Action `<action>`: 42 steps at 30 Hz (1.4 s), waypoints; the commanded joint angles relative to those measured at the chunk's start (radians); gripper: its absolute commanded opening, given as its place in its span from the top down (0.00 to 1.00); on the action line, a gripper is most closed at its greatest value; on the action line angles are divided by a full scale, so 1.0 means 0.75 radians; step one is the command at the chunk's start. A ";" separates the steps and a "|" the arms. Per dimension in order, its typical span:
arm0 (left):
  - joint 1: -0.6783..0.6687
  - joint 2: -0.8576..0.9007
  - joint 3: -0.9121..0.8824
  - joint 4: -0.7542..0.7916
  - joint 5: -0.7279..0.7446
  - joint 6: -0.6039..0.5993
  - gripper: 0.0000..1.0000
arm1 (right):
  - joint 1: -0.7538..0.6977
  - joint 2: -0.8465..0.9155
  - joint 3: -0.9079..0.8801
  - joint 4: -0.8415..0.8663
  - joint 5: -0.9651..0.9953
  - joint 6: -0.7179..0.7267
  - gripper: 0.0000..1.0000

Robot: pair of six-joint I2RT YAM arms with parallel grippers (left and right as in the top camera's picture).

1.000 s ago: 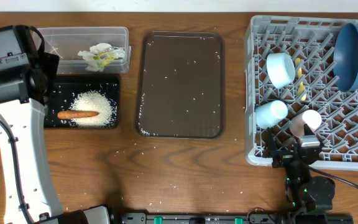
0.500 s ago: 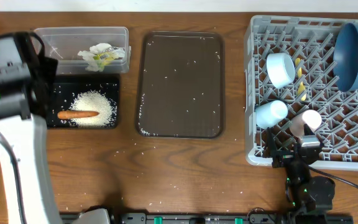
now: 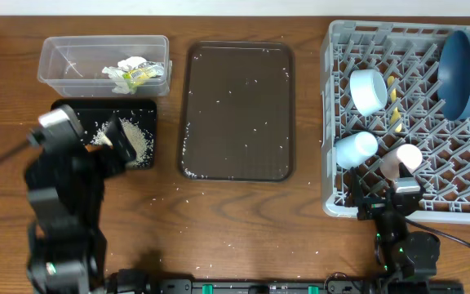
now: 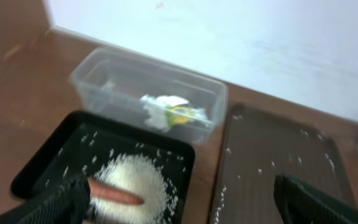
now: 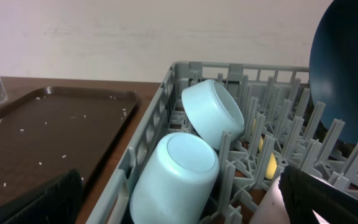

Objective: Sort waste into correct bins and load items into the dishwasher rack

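Looks like the closing step, with little left to sort.

Directly ahead of the right gripper (image 5: 188,202): the dishwasher rack (image 3: 463,155), loaded. High to its right, the dark blue dish (image 3: 463,73). Farther in, the pale blue bowl (image 3: 368,90). Closest, between the spread fingers, the light blue cup (image 3: 356,149). Low right, the pink cup (image 3: 402,159). Released, grasping nothing.

Same for the left gripper (image 4: 188,199): spread wide, empty. Ahead to its right, the brown serving tray (image 3: 235,131). Beyond, the clear tub (image 3: 64,61) with tissue (image 4: 160,102) and wrapper (image 4: 185,115). Just below, the black tray (image 3: 80,110) with carrot (image 4: 114,194) on rice (image 4: 135,177).

Next, probably only pulling both arms clear, unless the stray grains on the serving tray count. Too fine for a pinch, likely.

Hard to make out:
- Carrot: largely covered by the left arm from overhead.
- Pink cup: cut off in the right wrist view.
- Pale yellow spoon (image 3: 395,114): mostly screened by pegs.
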 commanded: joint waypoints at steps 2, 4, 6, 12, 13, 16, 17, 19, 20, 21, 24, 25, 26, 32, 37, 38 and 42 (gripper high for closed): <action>-0.012 -0.245 -0.289 0.138 0.108 0.191 0.04 | -0.004 -0.009 -0.002 -0.005 -0.010 0.019 0.01; -0.032 -0.347 -0.419 0.235 0.102 0.191 0.04 | -0.004 -0.009 -0.002 -0.005 -0.010 0.019 0.01; -0.070 -0.451 -0.562 0.360 0.082 0.191 0.04 | -0.004 -0.009 -0.002 -0.005 -0.010 0.019 0.01; -0.157 -0.680 -0.876 0.640 0.026 0.191 0.04 | -0.004 -0.010 -0.002 -0.005 -0.010 0.019 0.01; -0.158 -0.708 -0.910 0.660 0.022 0.191 0.04 | -0.004 -0.009 -0.002 -0.005 -0.010 0.019 0.01; -0.158 -0.803 -1.000 0.669 0.023 0.191 0.04 | -0.004 -0.009 -0.002 -0.005 -0.010 0.019 0.01; -0.157 -0.828 -1.021 0.669 0.022 0.191 0.04 | -0.004 -0.009 -0.002 -0.005 -0.010 0.019 0.01; -0.157 -0.861 -1.061 0.680 0.023 0.191 0.04 | -0.004 -0.010 -0.002 -0.005 -0.009 0.019 0.01; -0.157 -0.859 -1.074 0.691 0.022 0.191 0.04 | -0.004 -0.010 -0.002 -0.005 -0.010 0.019 0.01; -0.158 -0.860 -1.083 0.689 0.024 0.190 0.04 | -0.004 -0.010 -0.002 -0.005 -0.010 0.019 0.01; -0.158 -0.860 -1.082 0.643 0.023 0.191 0.04 | -0.004 -0.009 -0.002 -0.005 -0.009 0.019 0.01; -0.158 -0.860 -1.082 0.623 0.023 0.191 0.04 | -0.004 -0.009 -0.002 -0.005 -0.010 0.019 0.01; -0.158 -0.860 -1.082 0.589 0.023 0.191 0.04 | -0.004 -0.010 -0.002 -0.005 -0.010 0.019 0.01; -0.158 -0.860 -1.082 0.523 0.023 0.185 0.04 | -0.004 -0.009 -0.002 -0.005 -0.010 0.019 0.01; -0.157 -0.857 -1.082 0.524 0.023 0.185 0.04 | -0.004 -0.009 -0.002 -0.005 -0.010 0.019 0.01; -0.157 -0.857 -1.082 0.524 0.023 0.185 0.04 | -0.004 -0.009 -0.002 -0.005 -0.009 0.019 0.01; -0.157 -0.857 -1.082 0.524 0.023 0.185 0.04 | -0.004 -0.010 -0.002 -0.005 -0.009 0.019 0.01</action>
